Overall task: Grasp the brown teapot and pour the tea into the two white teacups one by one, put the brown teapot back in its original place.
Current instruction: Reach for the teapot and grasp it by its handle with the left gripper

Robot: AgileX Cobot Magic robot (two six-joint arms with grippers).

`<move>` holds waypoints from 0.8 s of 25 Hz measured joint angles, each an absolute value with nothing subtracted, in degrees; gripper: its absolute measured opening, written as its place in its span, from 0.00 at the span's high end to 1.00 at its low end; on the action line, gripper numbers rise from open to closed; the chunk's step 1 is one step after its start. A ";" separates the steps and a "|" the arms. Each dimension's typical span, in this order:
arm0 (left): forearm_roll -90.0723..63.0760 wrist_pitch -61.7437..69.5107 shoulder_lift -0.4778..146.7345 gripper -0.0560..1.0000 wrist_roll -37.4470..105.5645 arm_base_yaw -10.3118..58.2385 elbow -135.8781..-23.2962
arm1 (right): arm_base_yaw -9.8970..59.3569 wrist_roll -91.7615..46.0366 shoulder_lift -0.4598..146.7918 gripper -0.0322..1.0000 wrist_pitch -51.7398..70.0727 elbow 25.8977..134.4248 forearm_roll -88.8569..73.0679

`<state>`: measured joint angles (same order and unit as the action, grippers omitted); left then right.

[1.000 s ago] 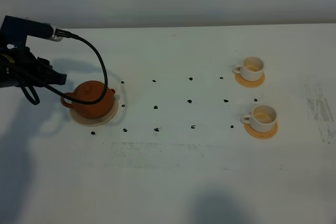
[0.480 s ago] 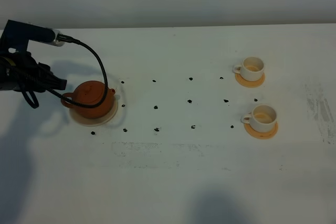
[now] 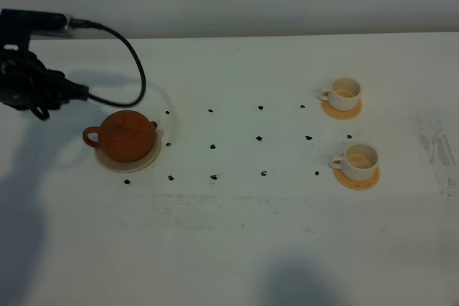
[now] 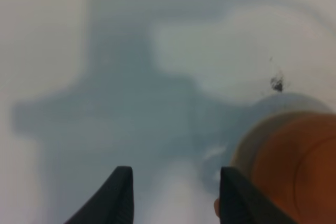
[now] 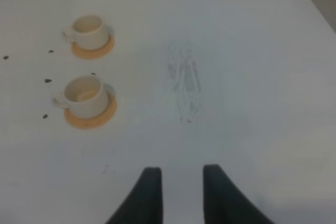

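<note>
The brown teapot (image 3: 123, 136) stands upright on its pale beige coaster (image 3: 147, 161) at the left of the table, handle pointing left. My left gripper (image 3: 80, 94) is open and empty, up and to the left of the teapot, clear of its handle. In the left wrist view the left gripper (image 4: 176, 184) shows only bare table between its fingers, with the teapot (image 4: 294, 166) blurred to one side. The two white teacups (image 3: 346, 92) (image 3: 360, 159) sit on orange-tan coasters at the right. They also show in the right wrist view (image 5: 88, 29) (image 5: 84, 95). My right gripper (image 5: 181, 179) is open and empty.
Small black marks (image 3: 259, 137) dot the white table between the teapot and the cups. A black cable (image 3: 133, 69) loops from the left arm behind the teapot. A grey scuffed patch (image 3: 436, 145) lies near the table's right edge.
My left gripper has drawn back from the teapot's handle, up and to the left. The teapot has stayed on its coaster. The cups have not moved.
</note>
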<state>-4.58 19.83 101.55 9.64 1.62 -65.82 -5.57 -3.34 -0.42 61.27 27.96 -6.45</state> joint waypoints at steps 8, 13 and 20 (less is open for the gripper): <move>-11.80 25.15 106.60 0.60 9.96 0.23 -69.81 | -5.57 -3.32 -0.42 0.75 61.27 27.96 -6.45; -15.39 23.99 110.62 0.60 11.48 0.17 -70.20 | -5.57 -3.32 -0.42 0.75 61.27 27.96 -6.45; -22.06 21.18 113.65 0.60 13.34 0.17 -70.25 | -5.57 -3.32 -0.42 0.75 61.27 27.96 -6.45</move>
<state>-22.06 21.18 113.65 13.34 0.17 -70.25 -5.57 -3.32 -0.42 61.27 27.96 -6.45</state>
